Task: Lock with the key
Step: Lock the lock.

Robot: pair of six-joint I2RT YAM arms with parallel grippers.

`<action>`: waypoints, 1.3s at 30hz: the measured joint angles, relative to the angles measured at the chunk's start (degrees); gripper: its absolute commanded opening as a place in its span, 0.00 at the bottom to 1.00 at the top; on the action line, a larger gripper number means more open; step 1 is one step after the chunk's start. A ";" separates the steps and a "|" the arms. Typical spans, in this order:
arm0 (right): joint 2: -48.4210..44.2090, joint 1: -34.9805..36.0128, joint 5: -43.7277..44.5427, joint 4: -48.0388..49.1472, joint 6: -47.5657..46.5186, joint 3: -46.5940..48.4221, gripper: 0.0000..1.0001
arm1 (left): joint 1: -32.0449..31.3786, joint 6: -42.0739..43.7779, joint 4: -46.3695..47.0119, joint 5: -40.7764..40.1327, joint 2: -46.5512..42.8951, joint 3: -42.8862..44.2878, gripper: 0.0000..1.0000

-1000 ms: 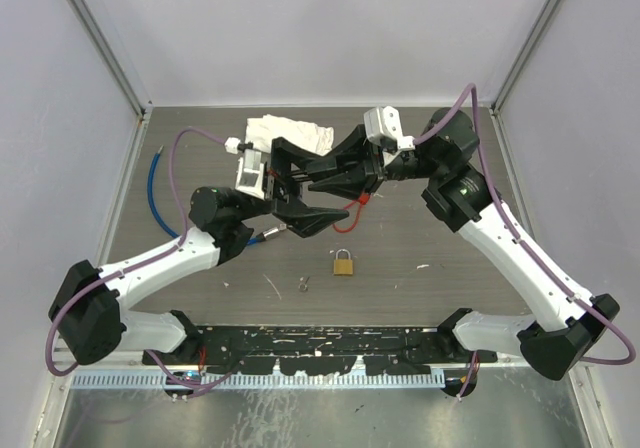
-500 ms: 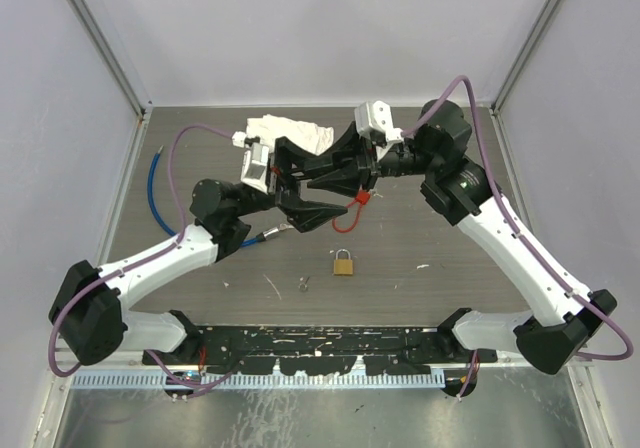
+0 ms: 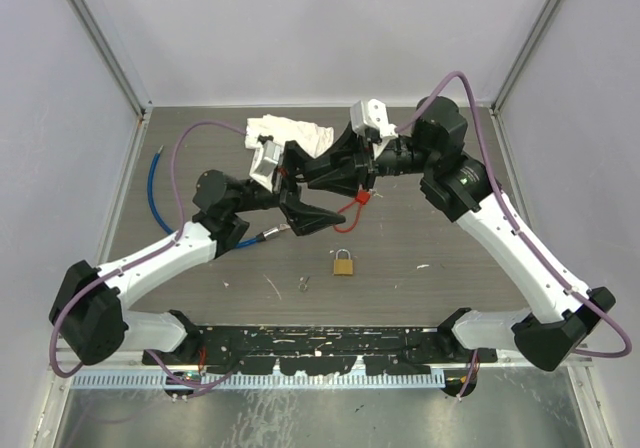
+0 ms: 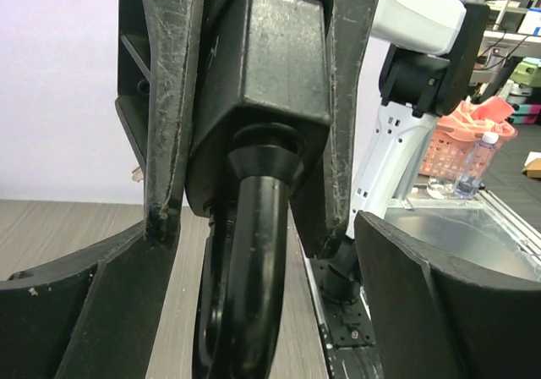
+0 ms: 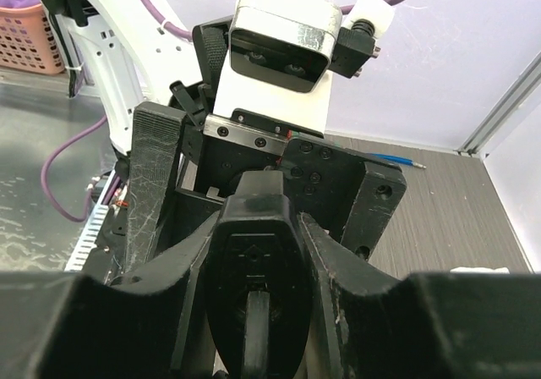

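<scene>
- Top view: the left gripper (image 3: 318, 190) and the right gripper (image 3: 320, 173) meet nose to nose above the table (image 3: 450, 228). Their black fingers overlap so much that we cannot make out here what sits between them.
- A thin red cord (image 3: 352, 208) loops down at 5 o'clock from that cluster. Whatever it is tied to is hidden.
- The brass-coloured padlock (image 3: 343, 262) lies flat on the wood-grain top at 6 o'clock from the grippers, well apart from both. Its shackle is shut. A tiny metal bit (image 3: 305, 285) at its 8 o'clock is too small to identify.
- Left wrist view: the left gripper's own fingers (image 4: 59, 320) stand wide apart at the lower corners, straddling the right gripper's scratched fingers (image 4: 173, 100).
- Those scratched fingers are clamped on a black block (image 4: 270, 49), squared and matte. A rounded, glossy neck curves down from it and is cut off by the frame's edge.
- Right wrist view: the block shows a smooth oval end with a narrow slot, pinched between the right gripper's curved fingers. A ribbed pad (image 5: 152, 142) of the left gripper stands at its 10 o'clock.
- We cannot tell whether the block carries the key.
</scene>
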 measured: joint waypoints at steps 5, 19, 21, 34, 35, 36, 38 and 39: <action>2.25 1.53 -2.93 0.98 1.09 -0.31 0.01 | 0.00 -2.03 -0.28 3.87 1.49 1.27 0.89; 3.52 1.20 -11.39 -1.90 -1.36 -1.79 0.01 | -0.55 -6.08 3.37 13.11 2.71 -1.66 0.98; 3.50 0.94 -10.56 -3.78 -2.23 -1.84 0.01 | -0.68 -6.36 3.26 8.24 1.31 -4.57 0.98; 2.05 -7.06 -6.12 -9.16 2.99 -9.92 0.01 | -0.11 -7.67 0.96 -12.68 -9.03 -17.88 0.98; 1.90 -7.48 -5.99 -9.14 3.54 -10.21 0.01 | 0.15 -7.50 1.36 -13.18 -9.51 -18.60 0.98; 1.70 -8.02 -6.47 -8.90 4.70 -10.75 0.01 | 0.22 -7.45 2.27 -13.53 -10.21 -19.47 0.98; 1.11 -8.90 -8.22 -7.28 7.52 -12.37 0.01 | 0.22 -7.34 2.91 -13.86 -11.26 -20.39 0.98; 0.76 -9.35 -9.01 -6.29 8.94 -13.18 0.01 | 0.22 -7.30 3.32 -13.92 -11.74 -20.76 0.98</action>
